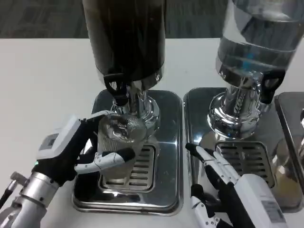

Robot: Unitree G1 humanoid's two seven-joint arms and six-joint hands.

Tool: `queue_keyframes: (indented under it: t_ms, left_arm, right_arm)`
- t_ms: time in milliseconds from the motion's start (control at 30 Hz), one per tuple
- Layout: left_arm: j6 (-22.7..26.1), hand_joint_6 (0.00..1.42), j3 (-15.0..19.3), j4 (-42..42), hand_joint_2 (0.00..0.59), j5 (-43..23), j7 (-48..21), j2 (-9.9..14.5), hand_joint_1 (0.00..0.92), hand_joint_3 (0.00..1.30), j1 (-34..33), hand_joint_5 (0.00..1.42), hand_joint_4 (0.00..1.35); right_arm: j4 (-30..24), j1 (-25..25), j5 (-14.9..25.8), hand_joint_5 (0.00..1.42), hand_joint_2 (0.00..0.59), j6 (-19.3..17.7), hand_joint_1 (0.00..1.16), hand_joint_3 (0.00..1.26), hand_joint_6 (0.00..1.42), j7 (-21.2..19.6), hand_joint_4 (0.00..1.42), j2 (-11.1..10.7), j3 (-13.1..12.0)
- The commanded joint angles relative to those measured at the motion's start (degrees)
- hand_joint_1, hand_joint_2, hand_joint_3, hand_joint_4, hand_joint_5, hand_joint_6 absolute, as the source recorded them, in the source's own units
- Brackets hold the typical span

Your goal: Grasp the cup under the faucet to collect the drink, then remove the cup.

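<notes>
Nearest you, your right robot hand (223, 190) sits low at the picture's right, back up, fingers spread and reaching forward; it holds nothing, and its fingertips (195, 151) are over the middle of the right tray's left edge, just beside the right grate (247, 161). Your left robot hand (78, 149) comes in from the lower left on its silver forearm (26, 197) and grips the cup (121, 147): you can see one finger (111, 159) wrapped across the cup's near side and another at its upper rim. The cup is clear and ribbed, standing upright on the left grate (142, 168) of the left tray (168, 142), directly under the black faucet (117, 90). The cup looks empty. Behind it rises the chrome stand (145, 107) of the dark dispenser (126, 38), whose tank holds a dark drink. To the right, well apart from the cup, the clear dispenser (259, 35) stands on its own chrome base (235, 116) with a second black faucet (270, 85). All of it rests on the white tabletop (42, 80).
</notes>
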Motion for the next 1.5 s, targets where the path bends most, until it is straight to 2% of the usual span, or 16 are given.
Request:
queue_keyframes:
  t_ms: [33, 467, 767, 1067, 1500]
  left_arm:
    - [-0.6, 0.84, 0.2, -1.0, 0.0, -0.5, -0.7, 1.0, 0.129, 0.46, 0.7, 0.7, 0.5]
    - [-0.1, 0.59, 0.5, -2.2, 0.0, -0.6, -2.0, 1.9, 0.095, 0.44, 0.6, 0.54, 0.41]
    - [0.7, 0.43, 0.2, -4.2, 0.0, 0.4, -1.4, 3.0, 0.063, 0.41, 1.6, 0.41, 0.29]
    - [3.3, 0.32, -0.2, -7.5, 0.0, 1.8, -1.1, 4.3, 0.052, 0.34, 2.9, 0.3, 0.16]
    - [4.6, 0.3, 0.0, -11.9, 0.0, 2.6, -2.0, 5.7, 0.035, 0.32, 4.3, 0.26, 0.14]
  right_arm:
    - [0.0, 0.2, 0.6, 0.09, 0.586, -0.2, 0.3, 0.11, 0.3, 0.3, 0.14, -0.5, 0.1]
    - [1.3, -1.6, 1.0, 0.1, 0.586, -0.1, 0.27, 0.12, 0.32, 0.3, 0.14, 0.0, 0.2]
    - [2.7, -2.7, 1.5, 0.11, 0.586, -0.3, 0.26, 0.12, 0.33, 0.0, 0.14, -0.2, 0.4]
    - [2.5, -2.4, 1.7, 0.12, 0.586, -0.3, 0.25, 0.13, 0.34, -0.2, 0.14, -0.1, 0.5]
    - [3.0, -2.9, 2.6, 0.12, 0.586, 0.0, 0.24, 0.13, 0.36, 0.4, 0.15, -0.2, 0.4]
